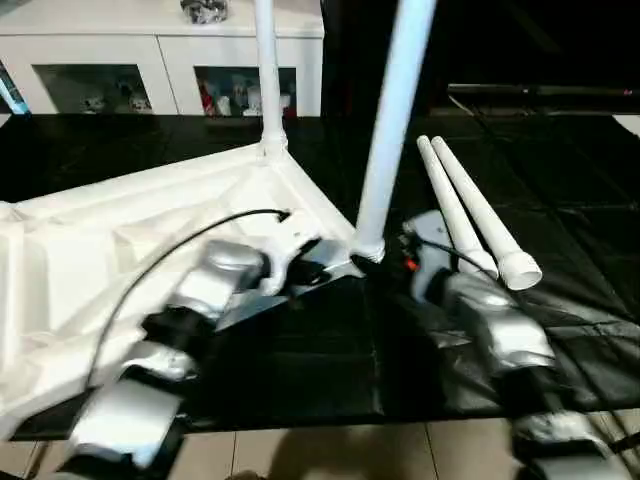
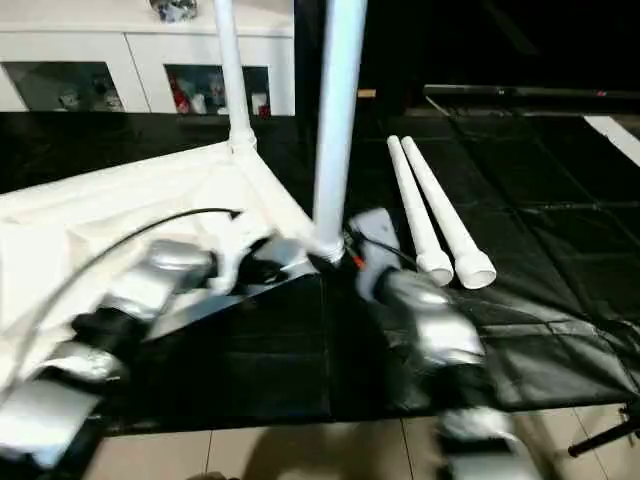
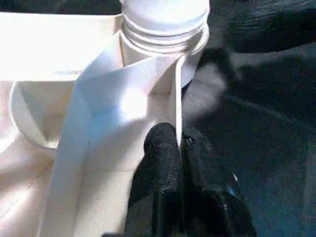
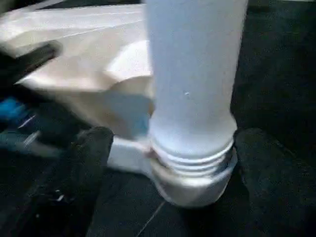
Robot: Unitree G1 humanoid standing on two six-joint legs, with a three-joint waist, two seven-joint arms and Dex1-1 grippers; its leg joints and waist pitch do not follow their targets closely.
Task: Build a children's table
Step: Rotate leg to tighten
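Left end effector point(image 3: 180, 148) pinches the ribbed white plastic tabletop's point(image 1: 90, 250) thin rim; right end effector point(image 4: 173, 158) spread, straddling the smooth tapered white leg's point(image 1: 392, 130) threaded base.

The table top point(image 1: 90, 250) lies underside up on the black-covered table point(image 1: 300, 350), filling the left of the scene. One leg point(image 1: 268, 75) stands in its far corner socket; another leg point(image 1: 392, 130) stands in the near right corner socket. Two loose legs point(image 1: 470, 210) lie side by side on the black cover, just right of that corner. A cabinet point(image 1: 160, 60) stands behind, at far left. The left gripper point(image 1: 320, 265) sits at the rim left of the near leg, the right gripper point(image 1: 400, 250) just right of its base.
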